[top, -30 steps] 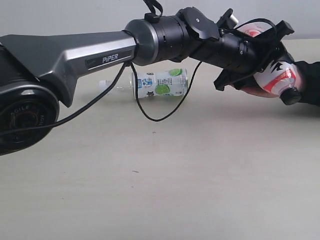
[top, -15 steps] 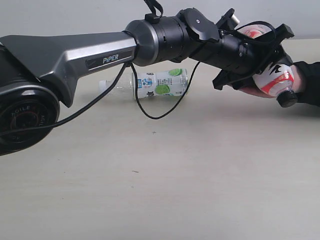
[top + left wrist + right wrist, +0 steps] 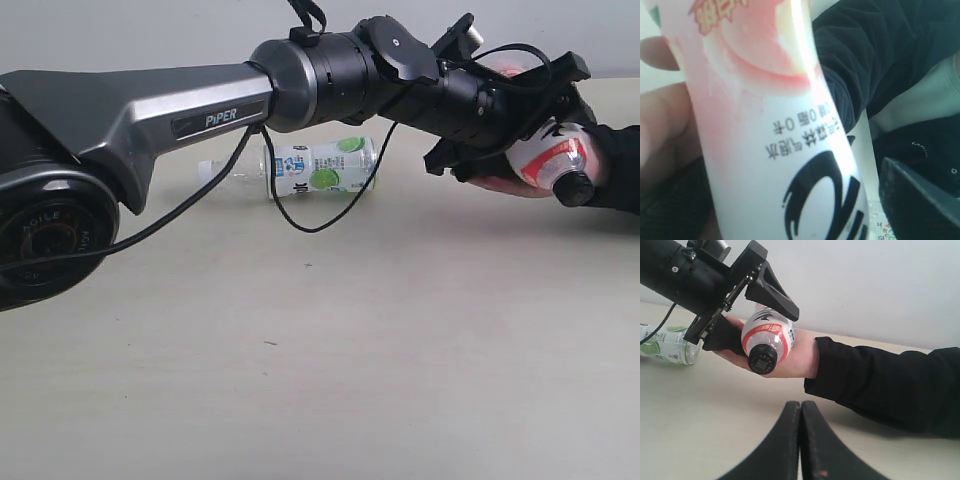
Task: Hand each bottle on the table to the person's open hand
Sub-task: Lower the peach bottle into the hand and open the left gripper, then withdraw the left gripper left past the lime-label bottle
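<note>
A black-capped bottle (image 3: 548,160) with a pink-red-and-white label lies in the person's open hand (image 3: 497,184) at the far right, cap toward the camera. My left gripper (image 3: 520,125) straddles it with its jaws open; in the left wrist view a gap shows between the bottle (image 3: 780,150) and one finger (image 3: 922,200). A white-capped lime-label bottle (image 3: 320,165) lies on its side on the table (image 3: 350,350) behind the arm. In the right wrist view my right gripper (image 3: 801,407) is shut and empty, well above the table, facing the hand (image 3: 799,357).
My left arm (image 3: 150,110) spans the scene from left to right above the table. A black cable (image 3: 310,225) loops down from it in front of the lime bottle. The person's black sleeve (image 3: 890,380) reaches in above the right side of the table.
The left jaws have spread away from the black-capped bottle, which has settled and turned a little in the person's hand. The arm itself has barely moved.
</note>
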{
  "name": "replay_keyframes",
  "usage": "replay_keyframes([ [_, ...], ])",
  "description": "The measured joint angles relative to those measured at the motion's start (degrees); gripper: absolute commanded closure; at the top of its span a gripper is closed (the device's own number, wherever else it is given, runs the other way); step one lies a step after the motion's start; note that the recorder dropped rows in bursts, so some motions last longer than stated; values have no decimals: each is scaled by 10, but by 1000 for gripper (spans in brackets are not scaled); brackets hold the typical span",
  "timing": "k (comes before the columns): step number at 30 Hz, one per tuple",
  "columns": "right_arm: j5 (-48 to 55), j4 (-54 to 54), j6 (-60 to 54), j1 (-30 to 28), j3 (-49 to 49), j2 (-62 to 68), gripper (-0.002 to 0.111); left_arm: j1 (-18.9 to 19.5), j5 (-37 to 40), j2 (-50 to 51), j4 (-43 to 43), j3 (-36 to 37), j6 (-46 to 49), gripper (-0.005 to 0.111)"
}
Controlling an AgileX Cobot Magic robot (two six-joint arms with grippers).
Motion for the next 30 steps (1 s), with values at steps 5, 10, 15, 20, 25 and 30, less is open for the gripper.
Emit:
replay_keyframes([
  [5,0,0,0,0,0,0,108,7,23,0,2,-1,-9,23],
  [10,0,0,0,0,0,0,108,37,100,-15,19,-1,-14,23],
  [15,0,0,0,0,0,0,108,53,161,-38,63,-1,-12,23],
  [20,0,0,0,0,0,0,108,54,206,-72,131,-1,-9,24],
  [25,0,0,0,0,0,0,108,54,277,-122,228,-1,-8,51],
  [30,0,0,0,0,0,0,108,54,368,-163,350,-1,-16,105],
])
